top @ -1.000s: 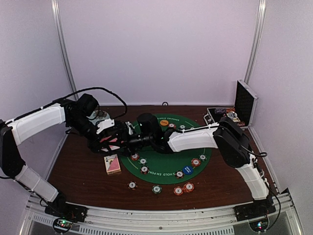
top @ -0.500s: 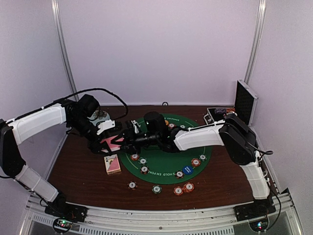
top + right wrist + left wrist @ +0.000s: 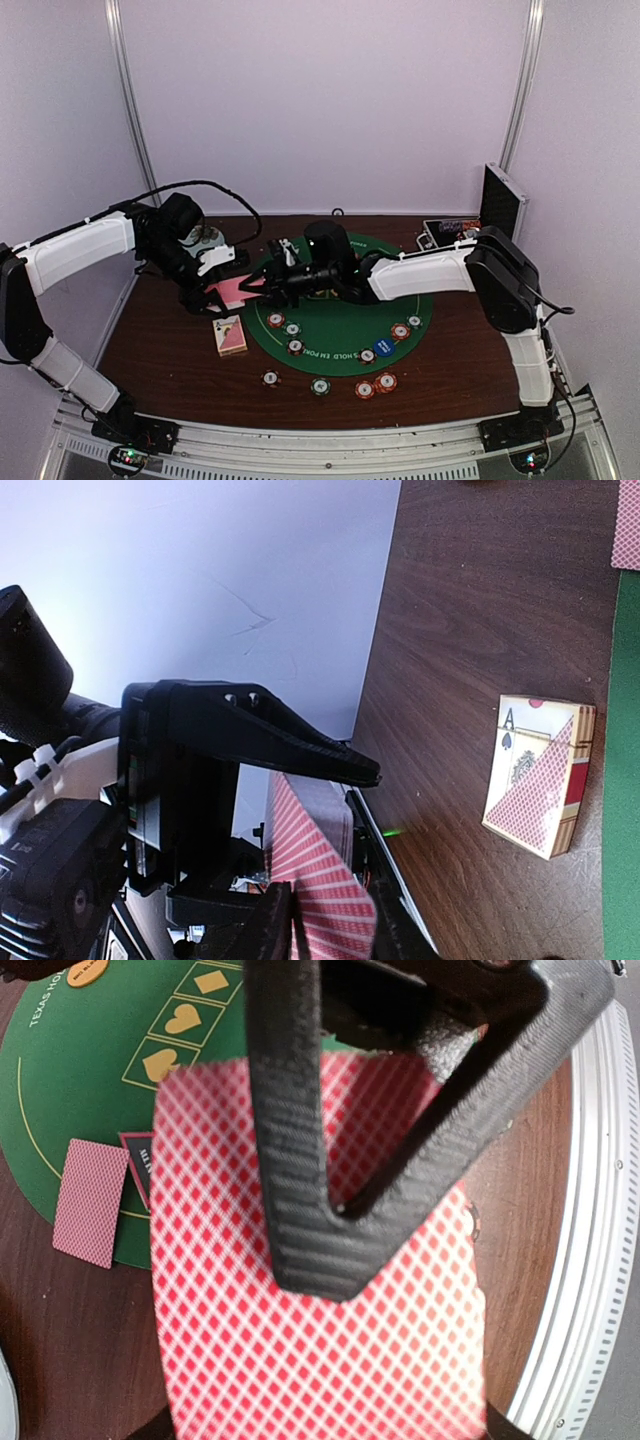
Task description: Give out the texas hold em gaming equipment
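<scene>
My left gripper (image 3: 222,290) is shut on a deck of pink-backed cards (image 3: 238,291) held above the table left of the green mat (image 3: 330,345). In the left wrist view one finger (image 3: 300,1210) lies across the top card (image 3: 320,1360). My right gripper (image 3: 268,284) reaches in from the right and is closing on one card (image 3: 335,905) at the deck's end. Striped chips (image 3: 292,329) and a blue disc (image 3: 383,347) lie on the mat's near part. More chips (image 3: 365,389) lie on the wood. An orange disc (image 3: 88,970) lies on the mat.
A card box (image 3: 230,335) lies on the wood below the deck and shows in the right wrist view (image 3: 540,775). A single card (image 3: 90,1200) lies at the mat's edge. The open aluminium case (image 3: 498,215) stands at the back right. A pale plate (image 3: 207,238) sits behind the left wrist.
My right arm has drawn back to the right, and a pink card now shows stretched out between the two grippers. The left arm has stayed nearly still.
</scene>
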